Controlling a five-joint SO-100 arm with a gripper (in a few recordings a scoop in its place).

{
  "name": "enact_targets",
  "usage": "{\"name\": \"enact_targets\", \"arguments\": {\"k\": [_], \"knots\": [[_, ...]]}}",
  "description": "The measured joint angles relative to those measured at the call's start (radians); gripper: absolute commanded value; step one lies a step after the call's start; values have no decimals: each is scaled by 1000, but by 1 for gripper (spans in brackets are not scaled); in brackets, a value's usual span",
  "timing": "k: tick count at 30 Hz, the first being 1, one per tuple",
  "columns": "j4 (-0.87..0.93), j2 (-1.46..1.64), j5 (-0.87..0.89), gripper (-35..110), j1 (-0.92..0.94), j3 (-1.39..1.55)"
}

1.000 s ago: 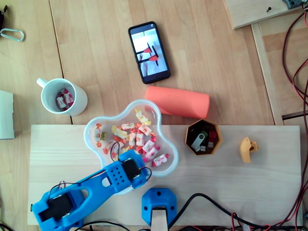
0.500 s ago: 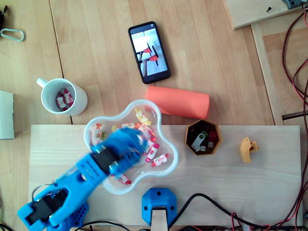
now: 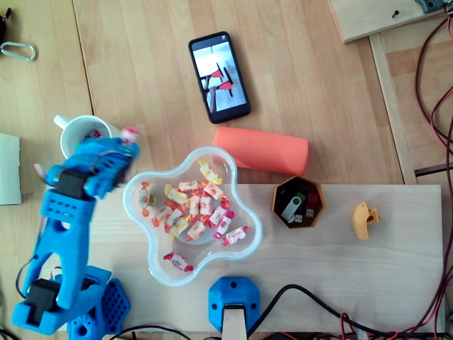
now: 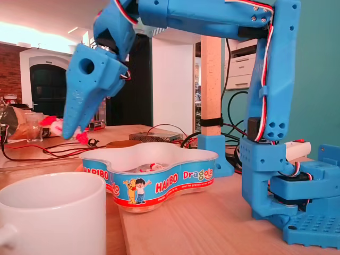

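Overhead view: your gripper [image 3: 124, 142] sits over the white mug [image 3: 65, 142], jaws clamped on a candy [image 3: 130, 132] in a pink-and-white wrapper. More candy lies inside the mug. The arm [image 3: 60, 234] runs up the left side from its base at the bottom left.

Just right of the mug is the clear wavy bowl [image 3: 170, 280], with a heap of candies [image 3: 195, 209] in it. The bowl lies half on a pale wooden board [image 3: 354, 269], which rests on a wood-plank table [image 3: 318, 92]. An orange roll [image 3: 262, 150] lies just beyond the bowl. On the board to the right you have a brown six-sided box [image 3: 299, 202] holding USB sticks and, further right, a small yellow part [image 3: 364, 219]. Red and black cables [image 3: 432, 85] run down the right edge, and a carabiner [image 3: 18, 51] lies top left.

Fixed view: gripper [image 4: 71, 132] points down with the candy [image 4: 81, 137] at its tip, mug [image 4: 48, 212] in front, bowl [image 4: 159, 186] behind. A wooden post [image 4: 211, 79] stands past the bowl. The room has a teal wall [image 4: 319, 69] on the right, brick [image 4: 8, 74] at far left and a dark arched door [image 4: 48, 90].
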Motion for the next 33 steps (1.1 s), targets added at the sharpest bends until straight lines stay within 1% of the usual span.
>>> {"name": "enact_targets", "arguments": {"k": [5, 12, 17, 21, 33], "knots": [[0, 0, 60, -3, -67, 0], [0, 0, 225, -3, -189, 0], [0, 0, 288, -3, -256, 0], [0, -2, 318, -3, -278, 0], [0, -35, 318, -2, -287, 0]]}}
